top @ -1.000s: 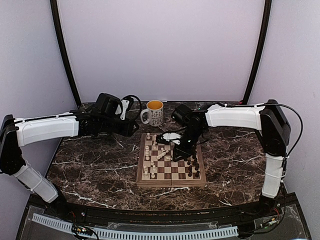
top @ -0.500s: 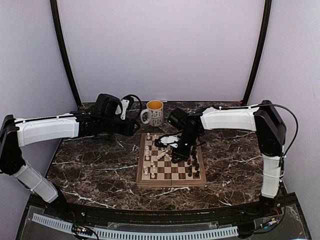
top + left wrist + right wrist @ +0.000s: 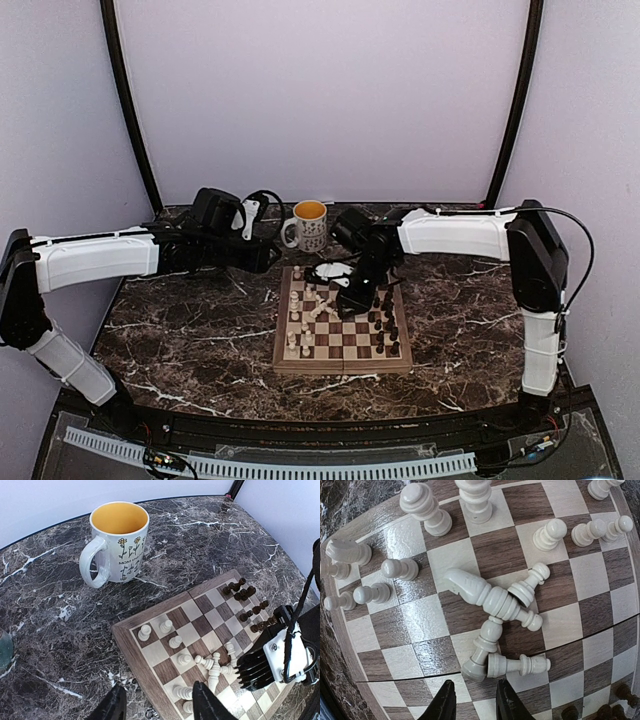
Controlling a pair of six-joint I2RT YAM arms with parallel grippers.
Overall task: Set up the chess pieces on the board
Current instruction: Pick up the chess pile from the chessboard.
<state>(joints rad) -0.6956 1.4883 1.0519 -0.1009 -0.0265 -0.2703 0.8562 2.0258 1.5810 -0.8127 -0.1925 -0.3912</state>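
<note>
1. Closest to you, the board [image 3: 340,366] lies flat on the marble table [image 3: 180,340], square to the arm bases.
2. Standing white pieces [image 3: 294,318] line its left side and standing dark pieces [image 3: 386,322] its right, so the setup looks partly done.
3. Mid-board, toward the white side, sits a heap of fallen white pieces [image 3: 495,610]. About four lie on their sides, touching and crossing each other, and the tallest lies on a diagonal.
4. Your right gripper [image 3: 475,702] hovers over the board just beside that heap, fingers apart with nothing between them.
   - In the wrist view the heap is straight ahead of the fingertips.
   - The closest member is the crosswise piece [image 3: 519,665]. Its long axis runs the same way the fingers close, so you would probably need to turn the wrist to pinch across its stem.
   - It touches a neighbour, so lifting it may roll the others.
   - Standing white pawns sit just beyond and beside the heap, and a wide sweep could topple them.
5. Your left gripper [image 3: 160,709] hangs near the board's far-left corner, fingers apart and empty. It is farther from the heap than the right, so the right arm is the natural one to use.
6. Farthest out, the mug [image 3: 117,542] stands upright on the table beyond the board's far edge, out of the way.
</note>
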